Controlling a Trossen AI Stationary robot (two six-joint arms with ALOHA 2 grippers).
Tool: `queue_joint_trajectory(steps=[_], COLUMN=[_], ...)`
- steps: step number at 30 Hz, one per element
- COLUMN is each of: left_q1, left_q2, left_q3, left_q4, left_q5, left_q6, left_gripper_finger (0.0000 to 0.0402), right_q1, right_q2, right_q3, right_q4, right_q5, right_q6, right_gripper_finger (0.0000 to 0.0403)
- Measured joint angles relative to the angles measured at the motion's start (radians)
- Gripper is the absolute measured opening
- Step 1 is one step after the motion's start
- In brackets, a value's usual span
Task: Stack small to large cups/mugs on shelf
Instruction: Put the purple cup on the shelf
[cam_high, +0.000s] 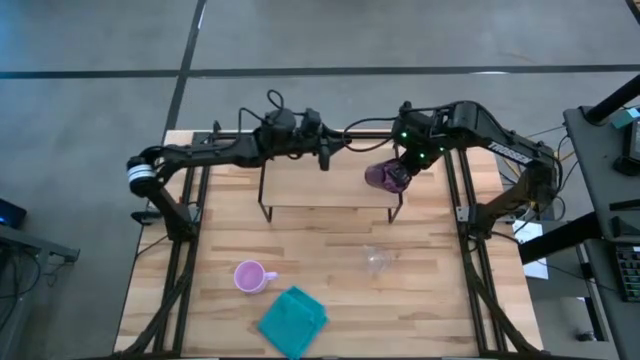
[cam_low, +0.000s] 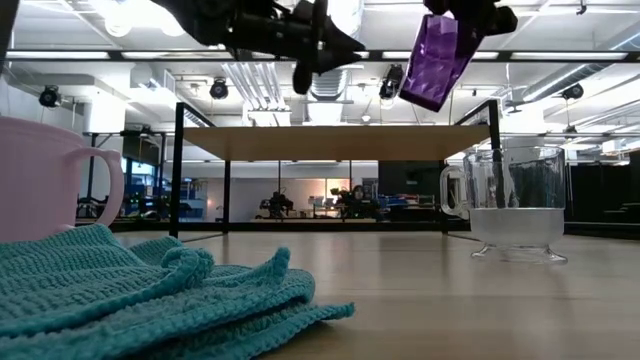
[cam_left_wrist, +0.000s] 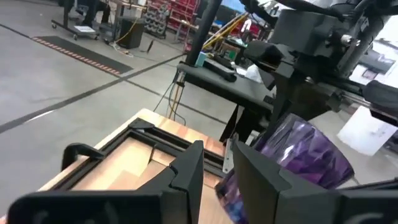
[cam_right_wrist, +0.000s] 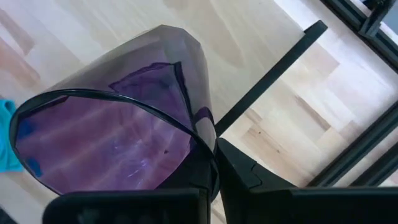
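From above, the right gripper (cam_high: 400, 172) holds the tumbler (cam_high: 387, 177) tilted over the right end of the shelf (cam_high: 325, 183), its fingers clamped on the rim. The left gripper (cam_high: 324, 158) hangs over the shelf's back edge, near the middle; whether its fingers are apart cannot be told here. The mug (cam_high: 250, 276) stands on the table (cam_high: 420, 300) front left, the cloth (cam_high: 293, 321) just beside it, and the glass cup (cam_high: 377, 260) sits front right, well apart from both. At table height, the tumbler (cam_low: 438, 55) hangs tilted above the shelf (cam_low: 340, 142), clear of the plank; the cup (cam_low: 510, 205), mug (cam_low: 45, 180) and cloth (cam_low: 150, 290) fill the foreground. The left wrist view shows that arm's fingers (cam_left_wrist: 186, 171) slightly apart with nothing between them, the tumbler (cam_left_wrist: 298, 155) just beyond. The right wrist view shows a finger (cam_right_wrist: 249, 171) pinching the tumbler (cam_right_wrist: 124, 124) wall at the rim, above the plank's corner.
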Motion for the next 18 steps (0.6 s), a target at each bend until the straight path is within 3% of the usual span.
queue_joint_trajectory(steps=[9, 18], left_q1=[-0.047, -0.090], left_q2=[0.112, 0.111], left_q3=[0.034, 0.030], left_q4=[0.071, 0.065], left_q5=[0.042, 0.113], left_q6=[-0.046, 0.013], left_gripper_finger=[0.0075, 0.0075], right_q1=[-0.007, -0.015], right_q2=[0.040, 0.053], right_q3=[-0.001, -0.001], right_q4=[0.001, 0.000], right_q5=[-0.026, -0.027], right_q6=[-0.048, -0.067], right_gripper_finger=[0.0009, 0.0009])
